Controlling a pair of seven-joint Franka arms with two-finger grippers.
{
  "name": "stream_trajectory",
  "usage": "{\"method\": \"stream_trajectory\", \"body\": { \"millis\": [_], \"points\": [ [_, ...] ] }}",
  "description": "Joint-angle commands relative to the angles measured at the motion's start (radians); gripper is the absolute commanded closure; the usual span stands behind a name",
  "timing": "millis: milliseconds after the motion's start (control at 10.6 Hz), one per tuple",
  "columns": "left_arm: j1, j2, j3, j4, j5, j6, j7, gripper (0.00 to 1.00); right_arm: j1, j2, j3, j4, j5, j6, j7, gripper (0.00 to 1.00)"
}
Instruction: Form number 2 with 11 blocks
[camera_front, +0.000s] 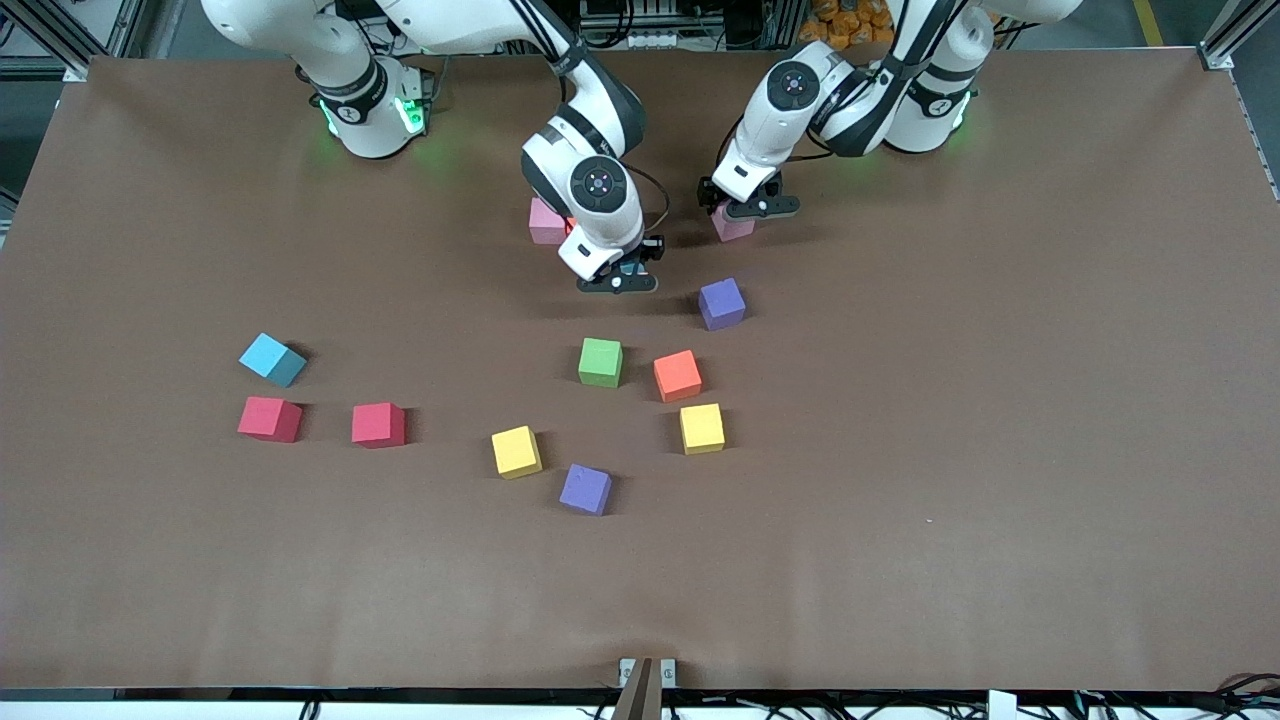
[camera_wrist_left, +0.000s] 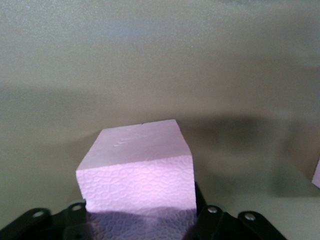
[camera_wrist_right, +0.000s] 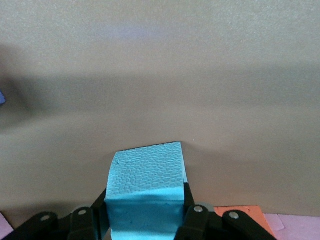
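Note:
My left gripper (camera_front: 745, 212) is down at the table, closing on a pink block (camera_wrist_left: 135, 160) that stands on the brown cloth toward the robots' end. The right gripper (camera_front: 618, 282) holds a blue block (camera_wrist_right: 147, 172) between its fingers just over the table, beside another pink block (camera_front: 545, 222) with an orange one (camera_wrist_right: 240, 216) against it. Loose blocks lie apart nearer the front camera: purple (camera_front: 721, 303), green (camera_front: 600, 362), orange (camera_front: 677, 375), yellow (camera_front: 702, 428), yellow (camera_front: 516, 451), purple (camera_front: 585, 489). A number 2 is not in view.
Toward the right arm's end of the table lie a blue block (camera_front: 272, 359) and two red blocks (camera_front: 270, 418) (camera_front: 379, 424). The brown cloth (camera_front: 1000, 400) covers the whole table. Both arm bases stand along the table's edge farthest from the front camera.

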Motion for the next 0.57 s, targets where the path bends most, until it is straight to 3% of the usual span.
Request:
{"method": "stream_trajectory", "body": {
  "millis": [0, 189, 378, 473],
  "points": [
    [0.009, 0.001, -0.006, -0.002, -0.016, 0.017, 0.033, 0.96, 0.012, -0.005, -0.001, -0.011, 0.011, 0.014, 0.024, 1.0],
    [0.009, 0.001, -0.006, 0.0, -0.016, 0.017, 0.033, 0.96, 0.012, -0.005, -0.001, -0.011, 0.011, 0.013, 0.025, 0.99],
    [0.012, -0.02, -0.006, 0.0, -0.016, 0.014, 0.055, 0.98, 0.012, -0.005, -0.003, -0.011, 0.009, 0.004, 0.029, 0.01],
    [0.026, -0.023, -0.006, 0.001, -0.016, 0.014, 0.091, 1.0, 0.012, -0.005, -0.003, -0.01, 0.009, 0.002, 0.029, 0.0]
  ]
}}
